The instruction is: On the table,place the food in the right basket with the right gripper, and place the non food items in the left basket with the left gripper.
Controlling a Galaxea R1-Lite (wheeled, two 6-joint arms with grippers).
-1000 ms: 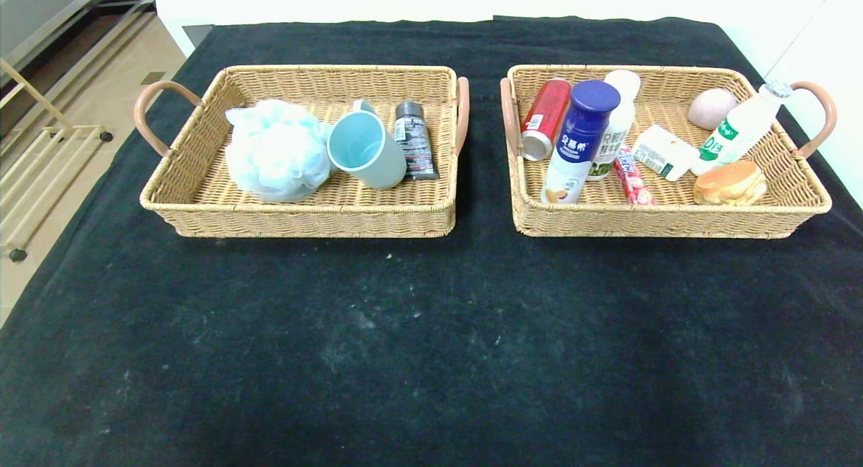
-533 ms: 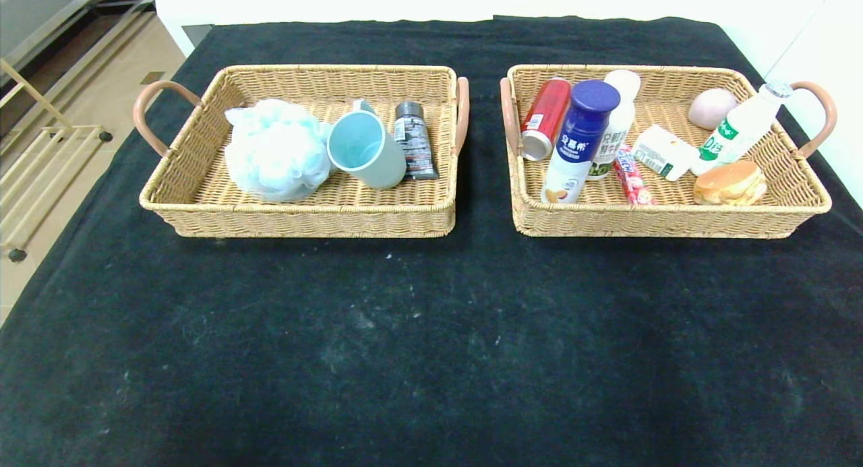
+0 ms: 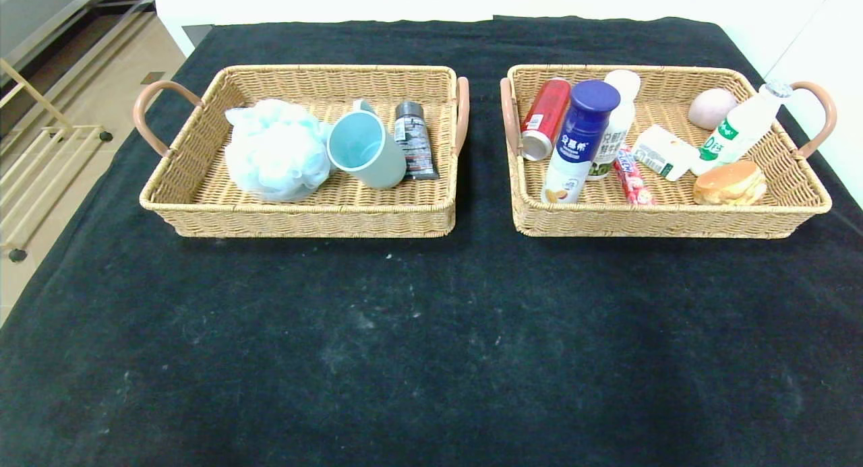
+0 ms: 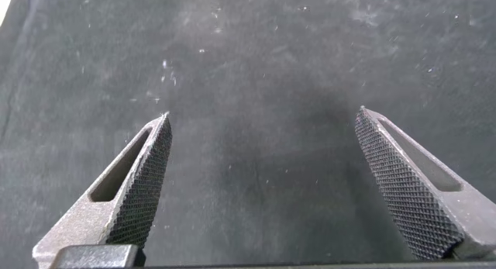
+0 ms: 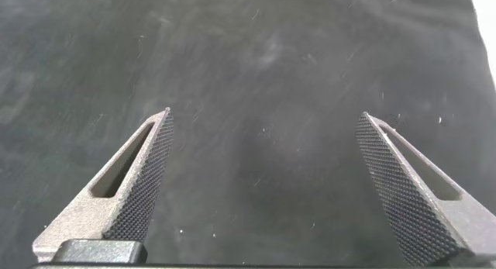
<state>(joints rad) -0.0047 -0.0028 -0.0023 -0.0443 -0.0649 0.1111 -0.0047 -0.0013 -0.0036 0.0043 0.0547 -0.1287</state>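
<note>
I see both baskets filled: left tan wicker basket (image 3: pixel 202 191), right tan wicker basket (image 3: pixel 674 218). Left gripper (image 4: pixel 263 122) and right gripper (image 5: pixel 265 122) hang over the black-clothed desk (image 3: pixel 431 332), fingers spread wide, empty.

Neither arm appears in the head view. The mug (image 3: pixel 366 149) hides the pouf's (image 3: pixel 275 150) right edge. The blue-capped bottle (image 3: pixel 580 140) covers part of the white-capped bottle (image 3: pixel 619 116) behind it. Label print is unreadable.
</note>
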